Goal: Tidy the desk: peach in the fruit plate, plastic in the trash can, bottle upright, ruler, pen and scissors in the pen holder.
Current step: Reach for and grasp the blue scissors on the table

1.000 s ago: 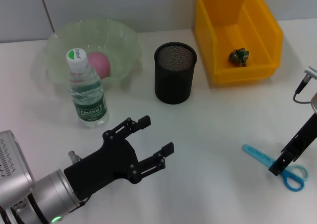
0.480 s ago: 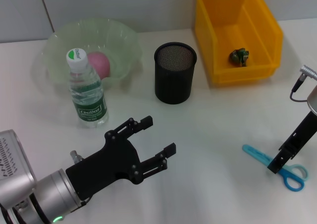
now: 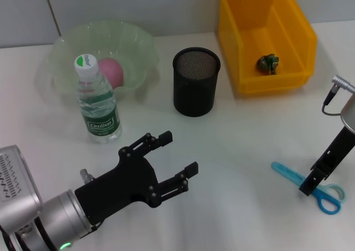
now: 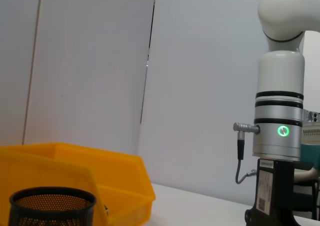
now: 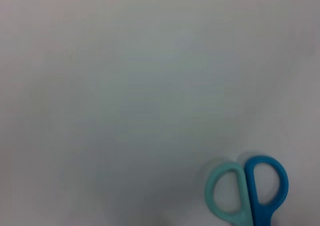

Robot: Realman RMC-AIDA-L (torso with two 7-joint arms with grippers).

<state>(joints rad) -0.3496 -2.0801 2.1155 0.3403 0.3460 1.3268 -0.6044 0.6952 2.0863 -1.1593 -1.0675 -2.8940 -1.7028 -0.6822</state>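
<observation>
The blue scissors (image 3: 308, 182) lie flat on the white desk at the right, and their handle rings (image 5: 247, 191) show in the right wrist view. My right gripper (image 3: 308, 187) stands directly over them, at their middle. My left gripper (image 3: 178, 152) hovers open and empty over the front middle of the desk. The bottle (image 3: 97, 99) stands upright in front of the green fruit plate (image 3: 136, 45), which holds the pink peach (image 3: 112, 71). The black mesh pen holder (image 3: 196, 81) stands mid-desk. Crumpled green plastic (image 3: 269, 63) lies in the yellow trash can (image 3: 294, 26). Ruler and pen are out of view.
The left wrist view shows the pen holder (image 4: 52, 206), the yellow trash can (image 4: 80, 168) behind it and the right arm (image 4: 278, 116) farther off. Bare white desk (image 3: 238, 145) stretches between the two grippers. A grey wall backs the desk.
My left gripper has crept slightly forward and to the right. The right arm has shifted a little to the left above the scissors, which lie where they were.
</observation>
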